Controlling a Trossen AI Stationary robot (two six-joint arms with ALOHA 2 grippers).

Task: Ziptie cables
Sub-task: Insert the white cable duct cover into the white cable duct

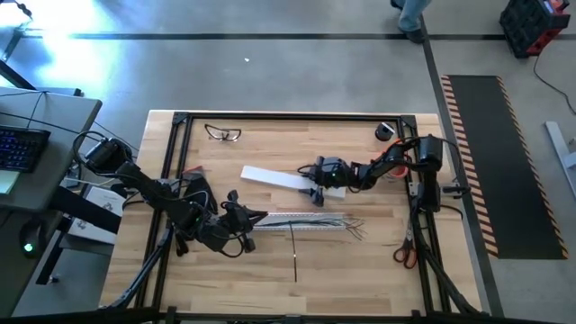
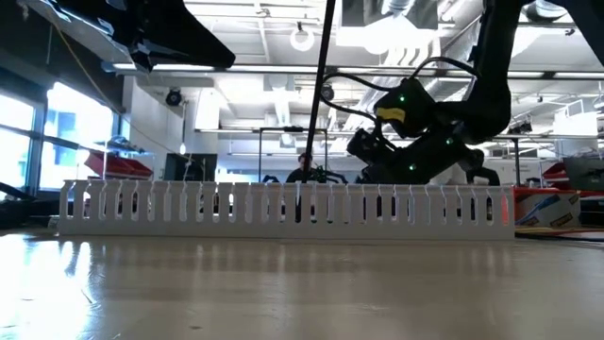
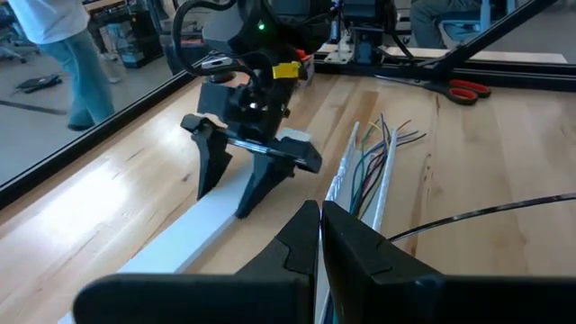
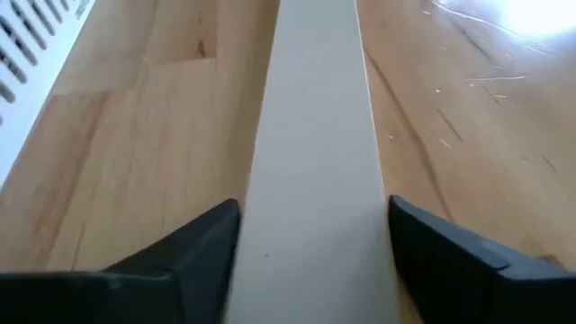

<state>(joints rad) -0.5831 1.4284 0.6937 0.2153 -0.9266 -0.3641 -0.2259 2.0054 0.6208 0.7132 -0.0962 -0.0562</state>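
The cables (image 1: 337,221) (image 3: 376,153) lie along a white slotted channel (image 1: 301,225) (image 2: 283,210), and their ends fan out past its right end. The ziptie (image 1: 294,256) (image 3: 486,214), a thin dark strip, reaches from the channel toward the near edge. My left gripper (image 1: 255,217) (image 3: 320,225) is shut at the channel's left end; I cannot tell whether it touches anything. My right gripper (image 1: 315,192) (image 4: 313,220) is open, one finger on each side of the right end of a flat white strip (image 1: 283,179) (image 4: 310,135). My right gripper straddles the white strip's right end (image 4: 310,243), coming from the table's right and slanting down, its fingers (image 3: 256,184) pointing along the strip. The strip lies flat on the table. Whether the fingers touch its long edges I cannot tell.
Clear safety glasses (image 1: 223,133) lie at the far left and orange-handled scissors (image 1: 405,253) at the near right. A small red and black object (image 1: 385,131) sits in the far right corner. A black frame (image 1: 171,162) borders the tabletop. Bare wood lies near the front edge.
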